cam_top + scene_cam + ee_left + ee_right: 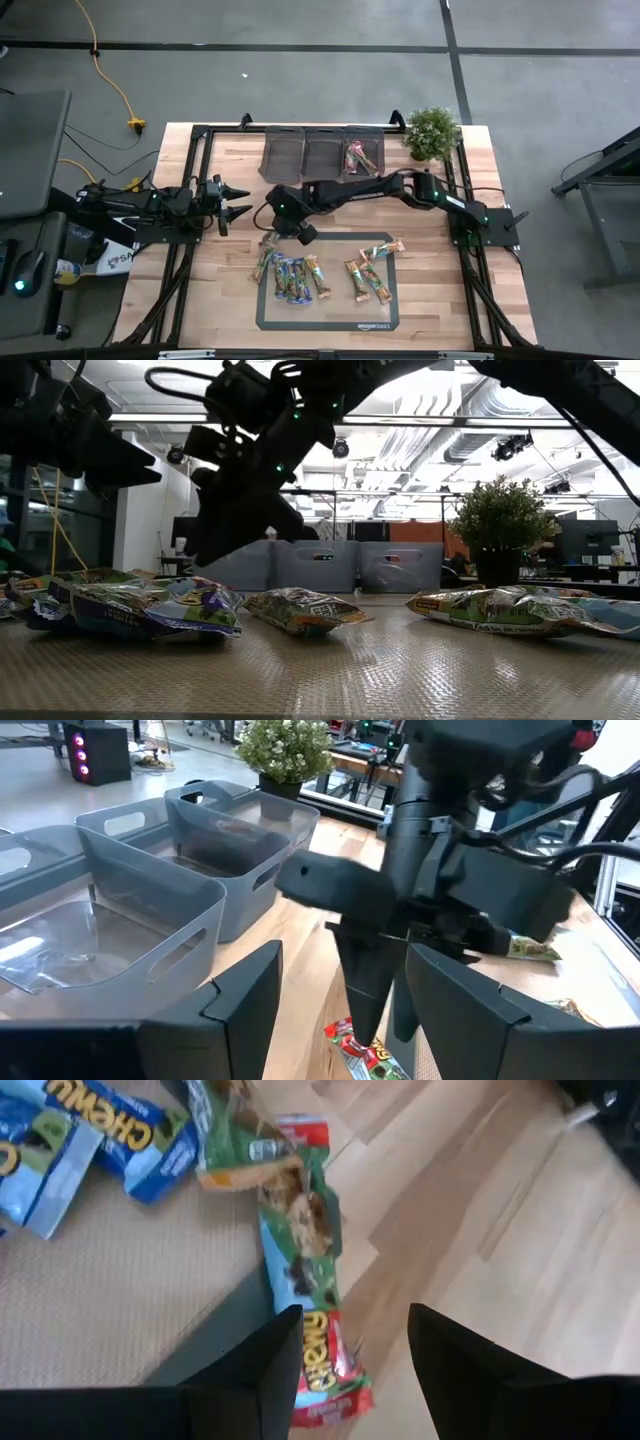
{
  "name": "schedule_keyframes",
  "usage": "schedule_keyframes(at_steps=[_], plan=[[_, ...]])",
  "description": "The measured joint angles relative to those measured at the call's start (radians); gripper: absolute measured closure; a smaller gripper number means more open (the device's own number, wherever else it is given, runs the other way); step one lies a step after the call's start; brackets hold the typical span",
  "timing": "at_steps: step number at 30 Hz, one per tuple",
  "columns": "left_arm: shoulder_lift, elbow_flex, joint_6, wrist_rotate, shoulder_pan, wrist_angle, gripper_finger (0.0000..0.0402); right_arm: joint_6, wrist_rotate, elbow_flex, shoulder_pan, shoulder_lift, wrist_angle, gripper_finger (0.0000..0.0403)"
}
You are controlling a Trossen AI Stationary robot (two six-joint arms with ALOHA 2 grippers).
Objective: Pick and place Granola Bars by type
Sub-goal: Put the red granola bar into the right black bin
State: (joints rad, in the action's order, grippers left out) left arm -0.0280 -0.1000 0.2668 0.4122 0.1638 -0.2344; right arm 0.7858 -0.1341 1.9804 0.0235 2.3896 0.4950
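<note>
Red-ended granola bar (318, 1365) between right gripper's (348, 1370) open jaws.

Wooden worktop (215, 300) w/ a black metal frame (200, 135) round its edges. Three dark grey bins (322, 153) sit side by side along the far edge, touching each other; small potted plant (431, 132) just beside the last bin, at the corner. Grey mat (330, 310) w/ dark border lies near the front, centred. Yellow cable (112, 82) snakes over the grey floor beyond.
</note>
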Motion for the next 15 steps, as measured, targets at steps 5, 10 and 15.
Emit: schedule_keyframes(at_steps=[5, 10, 15], plan=[[0.000, 0.000, 0.000, 0.000, 0.000, 0.000, 0.0190, 0.000, -0.080, 0.000, 0.015, 0.002, 0.024, 0.0235], [0.000, 0.000, 0.000, 0.000, 0.000, 0.000, 0.0190, 0.004, -0.087, 0.000, 0.021, 0.016, 0.034, 0.0235], [0.000, 0.000, 0.000, 0.000, 0.000, 0.000, 0.0190, 0.018, -0.097, 0.000, 0.023, 0.029, 0.020, 0.0235]])
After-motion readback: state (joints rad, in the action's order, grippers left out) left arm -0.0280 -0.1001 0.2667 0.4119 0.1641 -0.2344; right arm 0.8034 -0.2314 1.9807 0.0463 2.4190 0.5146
